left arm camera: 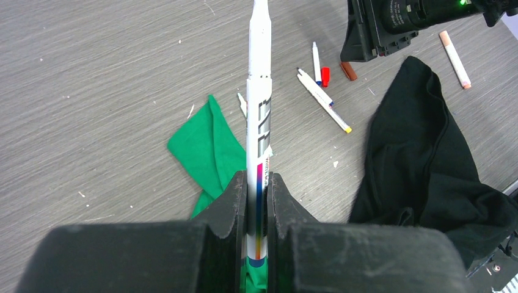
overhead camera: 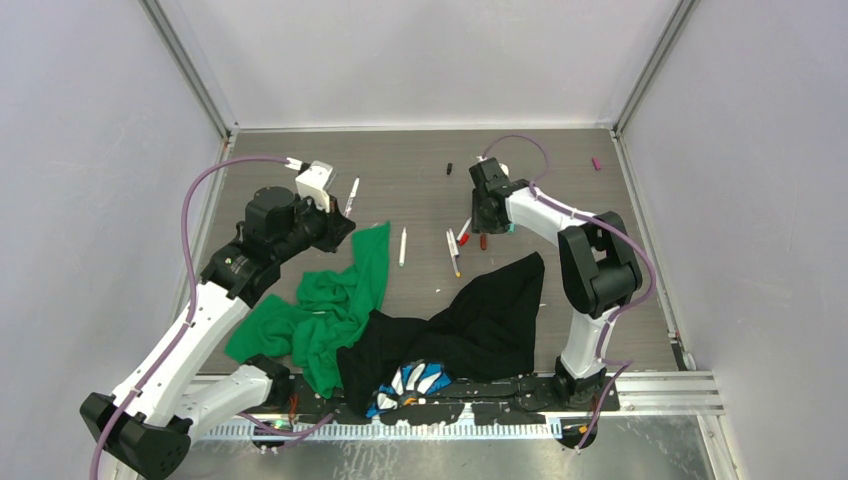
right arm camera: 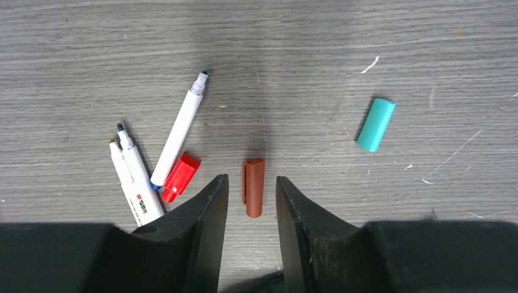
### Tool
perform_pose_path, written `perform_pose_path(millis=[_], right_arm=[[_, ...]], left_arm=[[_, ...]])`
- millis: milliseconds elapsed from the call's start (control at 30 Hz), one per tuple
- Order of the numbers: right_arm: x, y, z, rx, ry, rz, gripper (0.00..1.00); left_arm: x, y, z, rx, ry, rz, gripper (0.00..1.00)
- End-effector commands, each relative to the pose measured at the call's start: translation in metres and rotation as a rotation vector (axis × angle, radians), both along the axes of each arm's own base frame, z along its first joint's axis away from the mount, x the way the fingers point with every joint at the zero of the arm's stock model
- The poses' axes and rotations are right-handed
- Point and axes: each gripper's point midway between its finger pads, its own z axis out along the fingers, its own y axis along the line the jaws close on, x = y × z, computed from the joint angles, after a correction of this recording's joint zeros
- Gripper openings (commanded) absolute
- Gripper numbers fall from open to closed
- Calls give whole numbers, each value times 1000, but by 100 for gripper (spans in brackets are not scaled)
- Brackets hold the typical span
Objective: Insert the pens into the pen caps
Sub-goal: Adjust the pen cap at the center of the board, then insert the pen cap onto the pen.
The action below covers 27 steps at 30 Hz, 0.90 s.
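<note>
Near edge of the table [overhead camera: 410,150], centre: a black cloth [overhead camera: 480,320] lies crumpled, partly covering a blue-and-white patterned item [overhead camera: 415,380] right at the edge. A green cloth [overhead camera: 335,305] is bunched just to its left, with one strip reaching toward the middle of the table.

Mid-table, just beyond the black cloth: two pens [right arm camera: 131,177] lie side by side, tips bare. A third pen [right arm camera: 180,131] slants beside them with its dark tip bare and its back end just beside a red cap [right arm camera: 181,177]. A fourth pen [overhead camera: 403,246] lies alone by the end of the green strip.

Same area: the right fingers [right arm camera: 223,186] are spread and point down at the table. A brown cap [right arm camera: 253,195] lies flat between them, with a gap showing on each side and no contact seen. A teal cap [right arm camera: 375,124] lies apart from it, toward the right edge.

Left of the middle: the left fingers [left arm camera: 242,186] are pressed onto a white pen [left arm camera: 258,122], pinching it near its back end. The barrel sticks straight out past the fingertips, off the table and above the green strip. Its front end runs out of the wrist view.

Far side: a black cap [overhead camera: 450,168] lies toward the far edge, about centre. A magenta cap [overhead camera: 597,163] lies near the far right corner.
</note>
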Motion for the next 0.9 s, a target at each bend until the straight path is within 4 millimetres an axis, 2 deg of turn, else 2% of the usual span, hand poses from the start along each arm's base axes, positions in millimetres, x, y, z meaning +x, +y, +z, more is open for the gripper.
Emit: perform_pose_path(millis=[0,333,667,800,867], right_arm=[[5,7,9,29,-21,31,39],[3,8,-10,17,19,49,34],[-10,2,-32,-3,78,41,32],[-17,0,-35,-2,96,20,21],[-19,-2,-35,1,92,5,13]], left_arm=[[1,1,17,-18,-68,1,0],[1,1,16,-17,-64,2,0],[0,1,19,-19,-69,2,0],[-3,4,26,-31,-94,5,0],[-4,4,29,-43,-105,6,0]])
